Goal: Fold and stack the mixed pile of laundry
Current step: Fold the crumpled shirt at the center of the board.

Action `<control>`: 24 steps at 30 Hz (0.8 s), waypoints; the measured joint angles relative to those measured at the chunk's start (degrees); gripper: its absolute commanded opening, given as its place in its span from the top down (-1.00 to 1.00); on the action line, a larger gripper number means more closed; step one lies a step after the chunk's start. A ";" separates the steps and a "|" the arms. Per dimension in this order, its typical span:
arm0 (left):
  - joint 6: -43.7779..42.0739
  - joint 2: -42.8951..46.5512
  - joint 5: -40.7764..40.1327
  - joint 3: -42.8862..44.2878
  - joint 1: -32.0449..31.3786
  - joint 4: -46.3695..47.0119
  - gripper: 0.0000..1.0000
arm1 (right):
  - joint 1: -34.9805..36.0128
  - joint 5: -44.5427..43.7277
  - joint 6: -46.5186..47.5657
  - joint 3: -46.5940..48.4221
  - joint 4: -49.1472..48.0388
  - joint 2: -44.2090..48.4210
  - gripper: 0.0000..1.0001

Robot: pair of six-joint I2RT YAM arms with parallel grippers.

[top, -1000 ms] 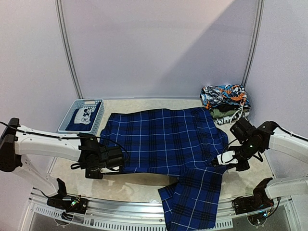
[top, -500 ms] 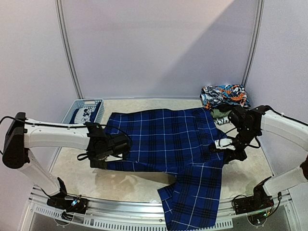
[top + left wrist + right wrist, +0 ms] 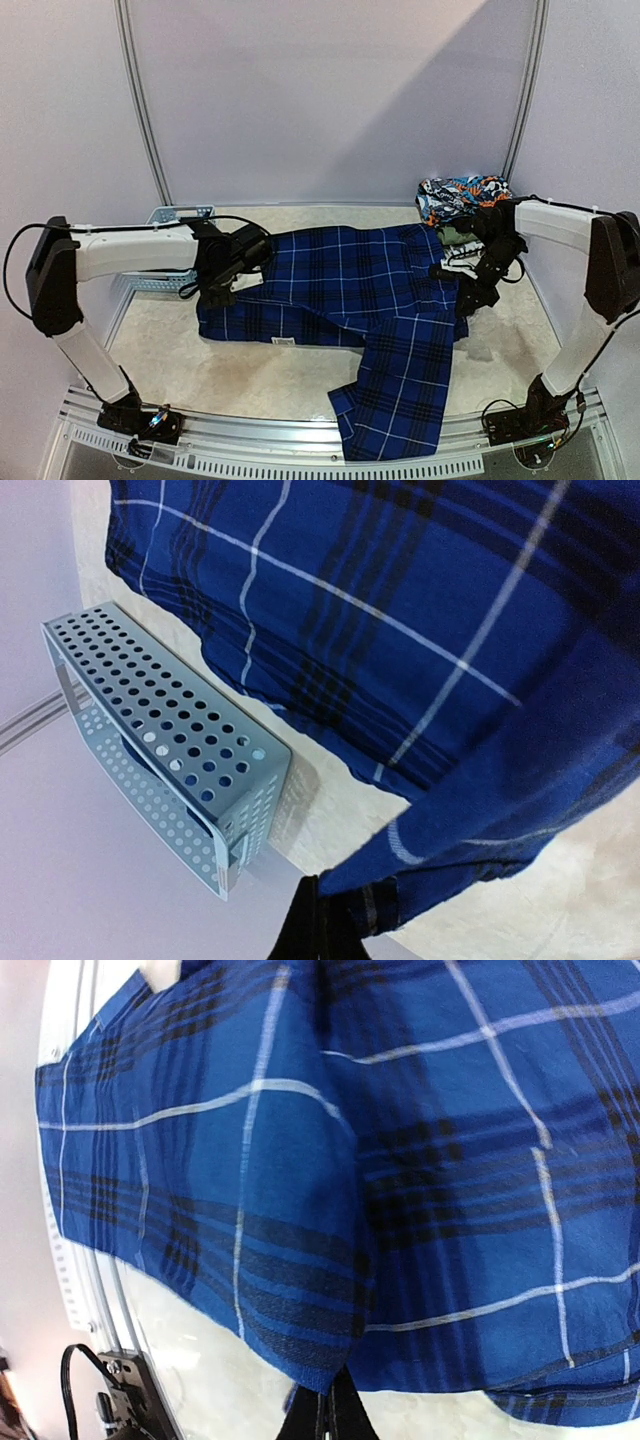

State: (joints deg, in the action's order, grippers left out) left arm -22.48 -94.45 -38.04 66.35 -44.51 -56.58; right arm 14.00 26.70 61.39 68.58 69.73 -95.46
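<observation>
Pinching cloth on both sides, the left pincer (image 3: 315,905) is clamped on a hem of the plaid shirt (image 3: 350,285) at the garment's 9 o'clock. The right pincer (image 3: 335,1400) is closed on a bunched fold of the same shirt at its 3 o'clock. Each grip is raised off the surface, so the fabric drapes away from the fingers in both wrist views. The step looks like a fold across the shirt's body. It will likely go best if both pincers travel at matched height and pace, with the span between them taut, and let go only once the carried edge lies square on the layer beneath. One sleeve (image 3: 395,400) trails past the 6 o'clock edge of the table (image 3: 250,375), and its weight could drag the fold askew, so it probably needs tucking in before the next crease. The right arm works just beside the folded stack (image 3: 462,198) at 2 o'clock, which a wide swing might topple. The left arm crosses in front of the perforated basket (image 3: 160,740) at 10 o'clock. The tabletop is pale and mottled like stone, with a slotted metal rail (image 3: 300,455) along its near edge. Plain lilac walls (image 3: 330,100) framed by slim poles (image 3: 140,100) close the room behind.
</observation>
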 measured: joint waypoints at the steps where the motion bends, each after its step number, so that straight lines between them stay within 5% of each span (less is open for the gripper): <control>1: -0.13 -1.51 0.13 1.11 0.83 0.44 1.00 | -0.87 0.55 -0.37 0.92 0.13 -1.57 1.00; 11: -0.13 -16.00 1.64 9.20 5.03 0.39 1.00 | -4.70 2.21 -6.01 7.26 -3.37 -9.03 1.00; 24: 1.75 -19.17 1.38 14.29 8.02 -1.62 1.00 | -4.72 1.90 -14.25 11.41 -8.87 -16.90 0.99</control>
State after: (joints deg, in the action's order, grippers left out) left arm -20.73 -113.62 -36.67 80.64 -36.49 -58.19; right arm 9.28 28.60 47.13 79.99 60.86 -112.36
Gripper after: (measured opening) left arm 0.011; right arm 0.007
